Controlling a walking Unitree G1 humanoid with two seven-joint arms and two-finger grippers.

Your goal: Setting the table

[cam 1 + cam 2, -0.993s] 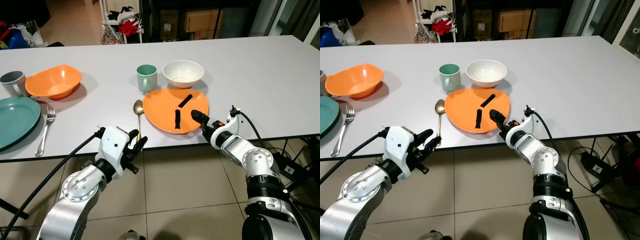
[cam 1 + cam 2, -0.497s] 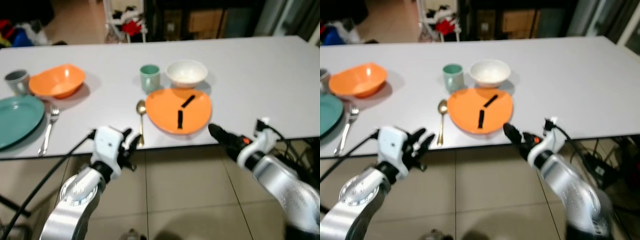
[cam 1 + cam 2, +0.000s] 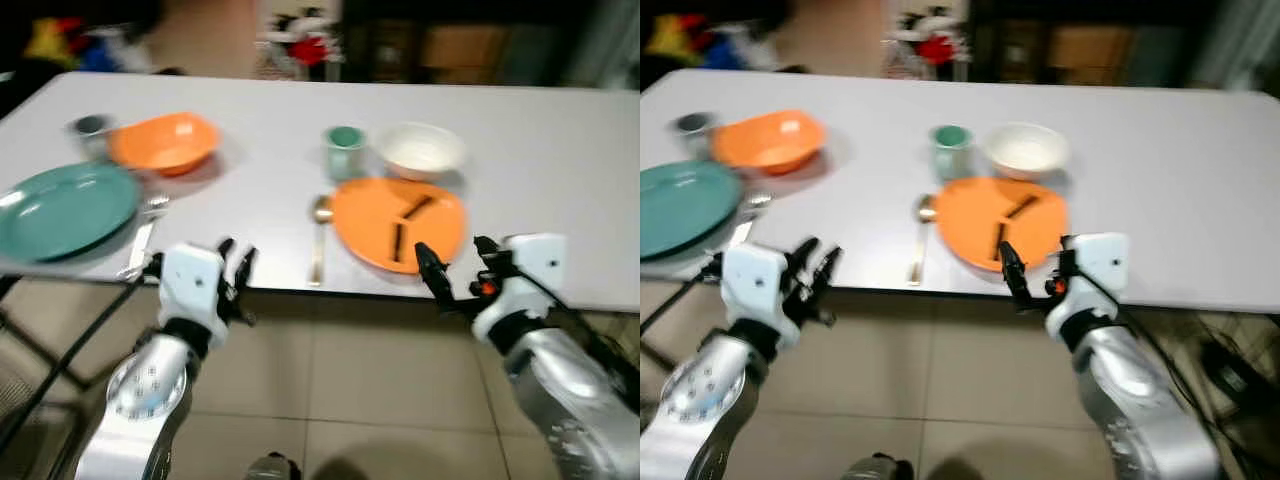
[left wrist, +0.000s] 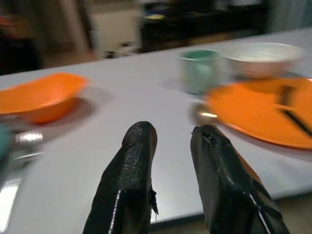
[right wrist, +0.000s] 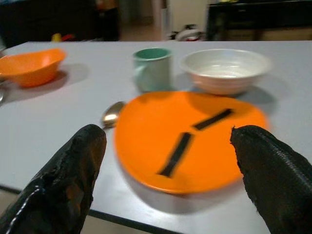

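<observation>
Since a second ago the head camera has swung toward the robot's left, bringing the green plate (image 3: pixel 62 205) and fork (image 3: pixel 140 240) fully into frame, while the right gripper (image 3: pixel 458 272) has drawn back off the orange plate (image 3: pixel 400 220) to the table (image 3: pixel 560 170) edge, fingers spread wide and empty. That suggests this setting, with spoon (image 3: pixel 319 235), green mug (image 3: pixel 345 150) and white bowl (image 3: pixel 421 152), is finished and the next one follows. The left gripper (image 4: pixel 173 165) hangs above table height, fingers slightly parted and empty; its wrist view shows the orange bowl (image 4: pixel 39 95) clearly, and the right wrist view resolves two black strips (image 5: pixel 195 134) on the orange plate.
</observation>
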